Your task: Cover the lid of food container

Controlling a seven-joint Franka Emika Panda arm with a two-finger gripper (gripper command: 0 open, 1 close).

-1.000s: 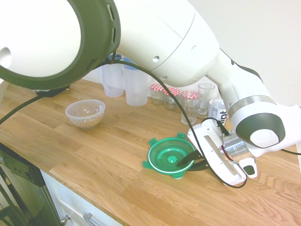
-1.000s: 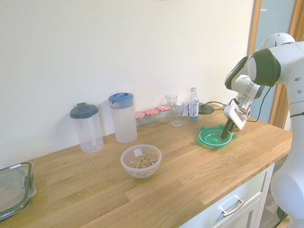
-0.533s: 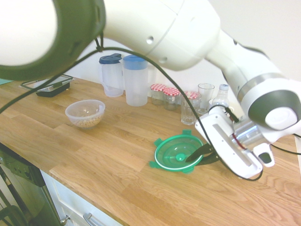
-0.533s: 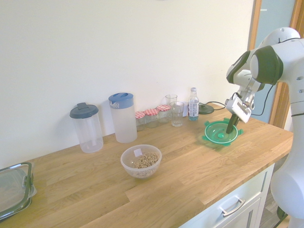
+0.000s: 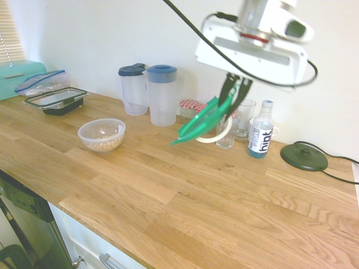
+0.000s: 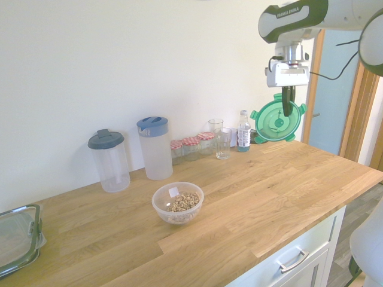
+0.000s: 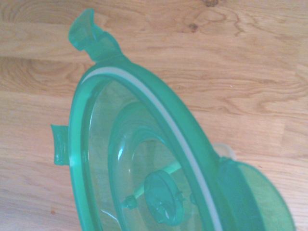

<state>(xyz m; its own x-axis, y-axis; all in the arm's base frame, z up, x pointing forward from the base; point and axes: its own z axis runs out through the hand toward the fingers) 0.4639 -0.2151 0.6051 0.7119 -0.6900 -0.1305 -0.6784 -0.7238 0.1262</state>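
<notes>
Raised from the bench point(image 5: 185, 196), the green lid point(image 5: 206, 120) is now hanging in the air, tilted steeply, its white loop point(image 5: 217, 133) dangling beneath. Above it, the arm point(image 6: 323, 15) is holding its pincer point(image 5: 236, 84) pointing downward. The pincer is closing on the green lid, pinching it between fingers pressed nearly together. Half a second earlier, the lid was lying on the wood; the clear bowl point(image 6: 178, 203) of cereal is staying put on the bench, well apart from the lid.
</notes>
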